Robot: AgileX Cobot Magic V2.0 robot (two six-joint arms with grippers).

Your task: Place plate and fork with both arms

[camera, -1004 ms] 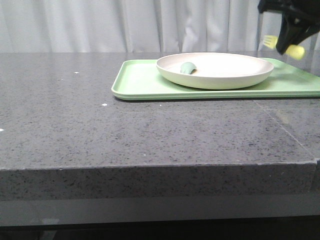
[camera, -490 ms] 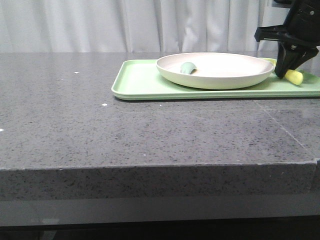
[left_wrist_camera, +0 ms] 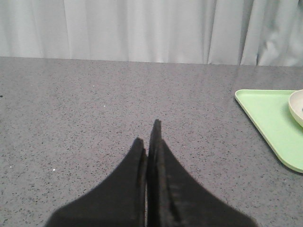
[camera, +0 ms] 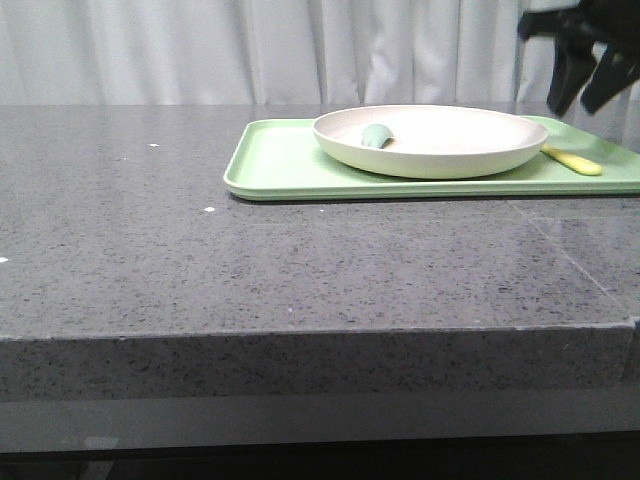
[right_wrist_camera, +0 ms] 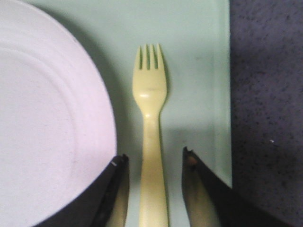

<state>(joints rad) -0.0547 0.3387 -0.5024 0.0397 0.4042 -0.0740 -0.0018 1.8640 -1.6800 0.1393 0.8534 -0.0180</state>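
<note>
two tools: the right tool (right_wrist_camera: 154, 163) hangs spread, empty, over the fork (right_wrist_camera: 151, 142) beside the plate (camera: 430, 140); left tool (left_wrist_camera: 149, 139) closed, empty.

Lighting: soft, even, fairly bright. Thin shadow under the tray (camera: 290, 175) rim on the countertop (camera: 250, 260); faint sheen on the stone right of it. Right wrist view: close, soft-focused; fork (right_wrist_camera: 150, 123) casts slight shadow.

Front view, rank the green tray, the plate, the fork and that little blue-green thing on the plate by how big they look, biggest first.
1. Green tray, widest, running off the right edge.
2. Plate.
3. Fork and the blue-green piece: both small and partly hidden by the plate, so their order is unsure.
</note>
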